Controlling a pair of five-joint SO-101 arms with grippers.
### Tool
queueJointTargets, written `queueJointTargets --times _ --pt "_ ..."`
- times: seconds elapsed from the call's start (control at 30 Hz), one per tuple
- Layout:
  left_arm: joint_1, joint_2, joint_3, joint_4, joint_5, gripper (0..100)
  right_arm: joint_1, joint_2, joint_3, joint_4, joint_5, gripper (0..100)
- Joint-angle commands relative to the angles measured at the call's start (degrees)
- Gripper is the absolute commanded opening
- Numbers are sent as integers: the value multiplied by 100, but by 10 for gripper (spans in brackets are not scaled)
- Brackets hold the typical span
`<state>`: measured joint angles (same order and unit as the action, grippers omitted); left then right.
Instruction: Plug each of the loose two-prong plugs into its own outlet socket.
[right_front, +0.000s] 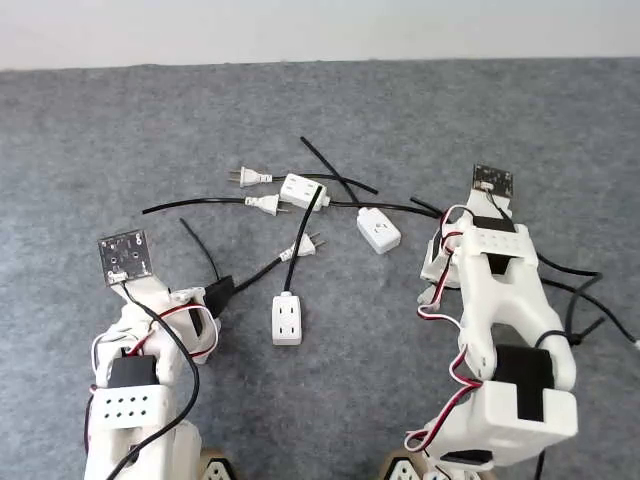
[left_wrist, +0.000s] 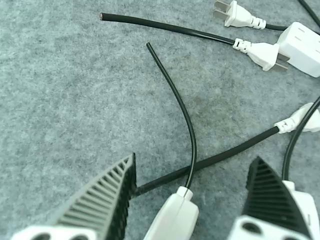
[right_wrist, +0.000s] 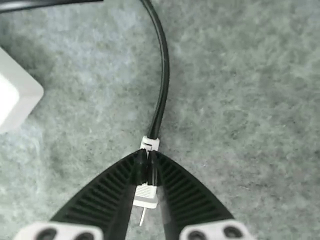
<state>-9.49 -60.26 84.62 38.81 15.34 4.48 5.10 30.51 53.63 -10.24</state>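
The table covering (right_front: 100, 130) is mottled grey. Every plug (right_front: 250, 178) and outlet socket (right_front: 287, 320) is white, the cords (right_front: 190, 205) black. The arms (right_front: 510, 300) are white, with black ribbed fingers (left_wrist: 107, 192).

Bright, even, diffuse light in the high view; the wall (right_front: 320, 30) strip along the top of the frame is near washed out. Soft, short shadows under the cords (right_front: 200, 205) on the grey mat (right_front: 100, 130). Right wrist view: white socket (right_wrist: 12, 100) glares, dim patch beside it.

Matt grey felt mat (right_front: 100, 130); glossy white plastic plug (left_wrist: 257, 53); smooth black cord (left_wrist: 170, 29).
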Motion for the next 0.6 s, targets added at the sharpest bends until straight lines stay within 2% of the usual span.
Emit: queueJointTargets --times 0.0,0.07,0.5,0.57 --pt "-26 -79 -48 18 -44 333 31 4 -229 -22 -79 50" --pt "-26 -79 -48 18 -44 333 31 4 -229 -22 -79 74" --pt "-26 -79 -48 18 -44 333 -145 4 -264 -75 -105 79" --pt "-26 -79 -48 18 -44 333 -198 -4 -273 -75 -299 79"
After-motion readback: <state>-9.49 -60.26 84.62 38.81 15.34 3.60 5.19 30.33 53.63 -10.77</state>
